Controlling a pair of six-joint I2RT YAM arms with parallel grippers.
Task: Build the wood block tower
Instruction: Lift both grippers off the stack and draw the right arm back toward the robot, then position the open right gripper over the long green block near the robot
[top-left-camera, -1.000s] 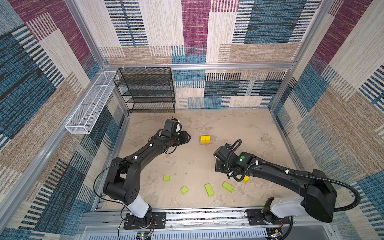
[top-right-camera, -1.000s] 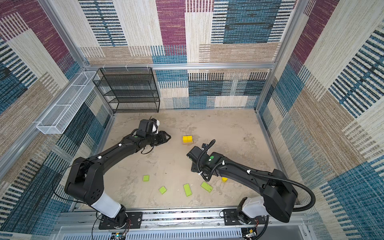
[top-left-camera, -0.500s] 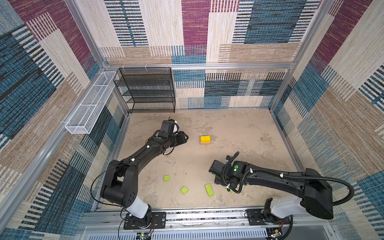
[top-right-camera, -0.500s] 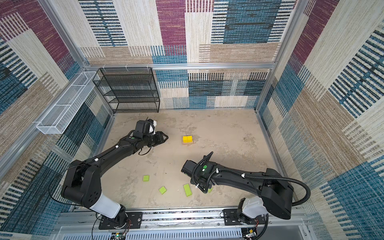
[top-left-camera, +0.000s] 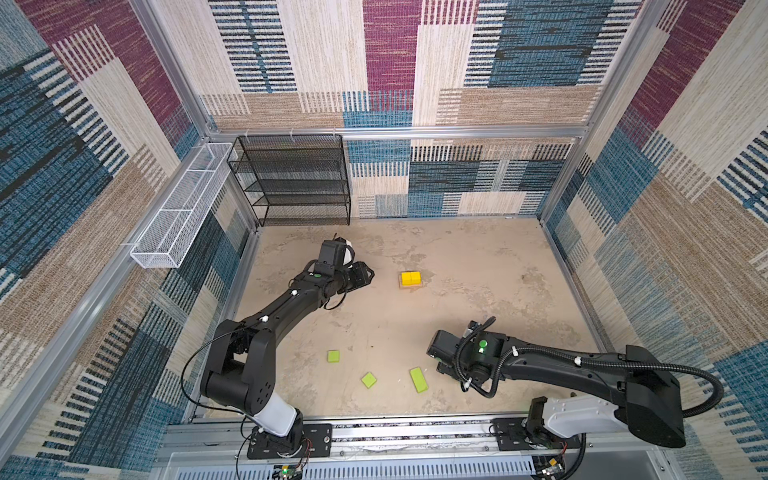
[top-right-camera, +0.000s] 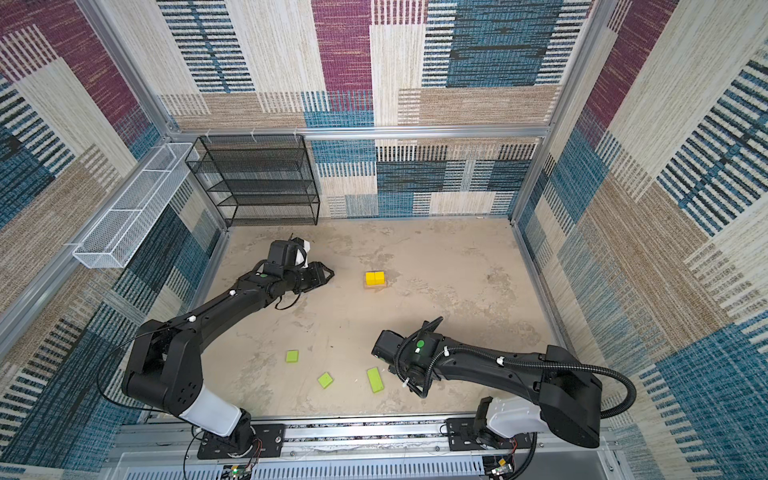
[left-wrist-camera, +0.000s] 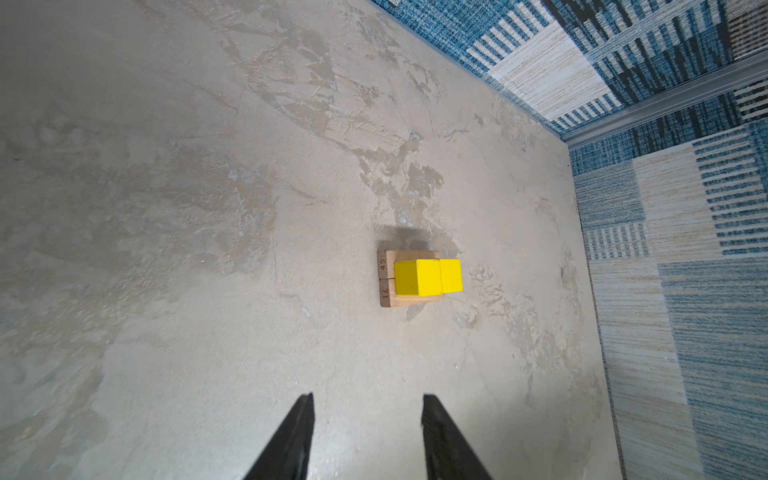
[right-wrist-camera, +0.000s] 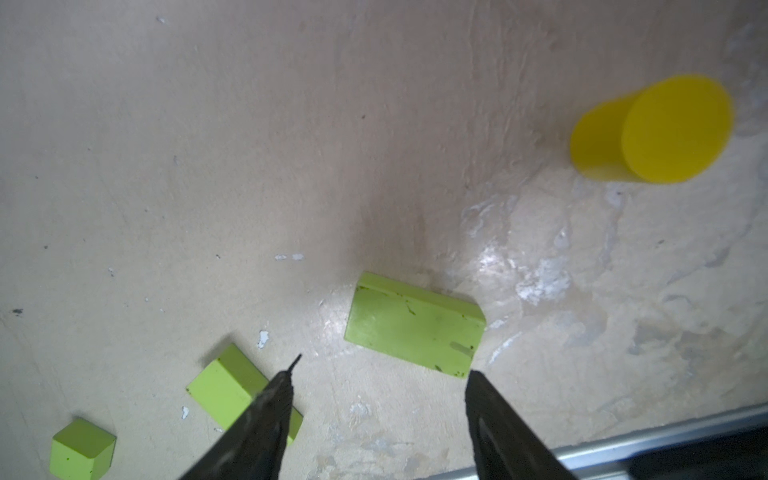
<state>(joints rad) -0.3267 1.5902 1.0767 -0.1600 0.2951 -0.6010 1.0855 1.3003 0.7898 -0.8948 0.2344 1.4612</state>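
**Next-layer pick: right arm over the green stock, left arm held off**

Nearest the front rail (top-left-camera: 415, 434), the loose stock is found on the tan tabletop (right-wrist-camera: 208, 145). A lime-green flat rectangular wooden piece (right-wrist-camera: 415, 324) lies flat. A second lime-green oblong piece (right-wrist-camera: 224, 386) and a small lime-green square piece (right-wrist-camera: 81, 449) lie beside it, none touching. A short yellow wooden cylinder (right-wrist-camera: 656, 129) appears to stand on end, well apart.

The right gripper (right-wrist-camera: 380, 376) is poised just over the rectangular piece, presumably because that piece is wanted for the next layer. Its fingers (right-wrist-camera: 266, 415) are spread wide, and nothing is held or touched.

Farther back, the started tower is seen. Two plain tan wooden bars (left-wrist-camera: 388, 282) are laid side by side as a footing. Two yellow wooden cubes (left-wrist-camera: 428, 276) are set touching each other on top, judged to give a level seat for flat pieces.

The left gripper (left-wrist-camera: 368, 399) is pointed at this stack but kept apart from it, probably to leave the approach free. Its fingers (left-wrist-camera: 291, 436) are parted moderately and are empty.
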